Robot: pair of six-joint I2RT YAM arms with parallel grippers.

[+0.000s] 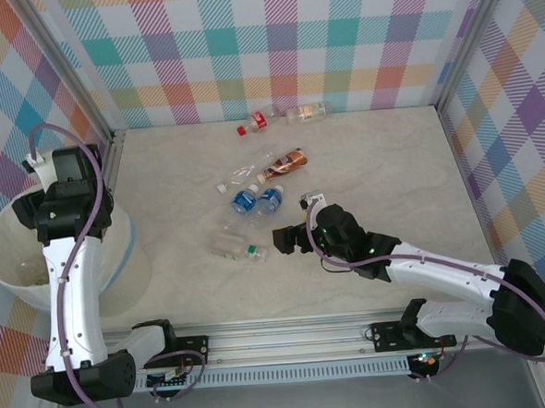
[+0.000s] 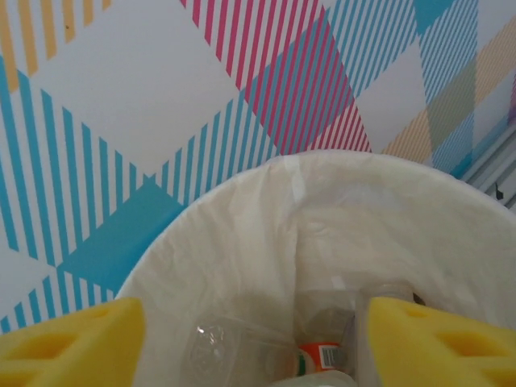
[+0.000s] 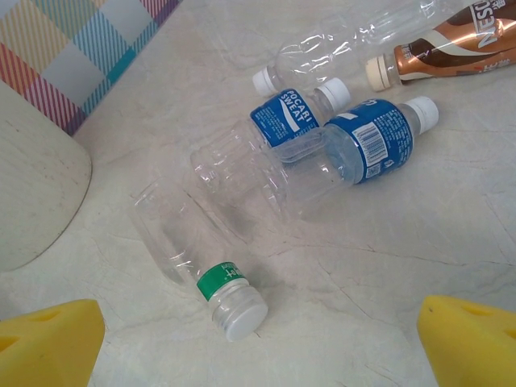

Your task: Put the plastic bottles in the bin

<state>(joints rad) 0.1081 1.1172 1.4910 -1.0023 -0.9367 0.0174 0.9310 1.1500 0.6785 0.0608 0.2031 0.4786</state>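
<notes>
My left gripper (image 2: pixel 256 347) hangs open above the cream-white bin (image 2: pixel 363 173), nothing between its yellow pads. Down inside lie an orange-labelled bottle (image 2: pixel 321 355) and a clear one (image 2: pixel 234 347). In the top view the left gripper (image 1: pixel 34 211) is over the bin (image 1: pixel 119 260). My right gripper (image 3: pixel 262 347) is open, well above the table, just short of a clear green-labelled bottle (image 3: pixel 197 258) with a white cap. Beyond it lie two blue-labelled bottles (image 3: pixel 367 145) (image 3: pixel 286 121), a clear one (image 3: pixel 347 44) and a brown one (image 3: pixel 451 48).
Two more bottles, one red-labelled (image 1: pixel 258 122) and one clear (image 1: pixel 306 113), lie by the back wall. Checked walls close the table at back and sides. The bin's side (image 3: pixel 32 185) stands left of the green-labelled bottle. The table's far right is bare.
</notes>
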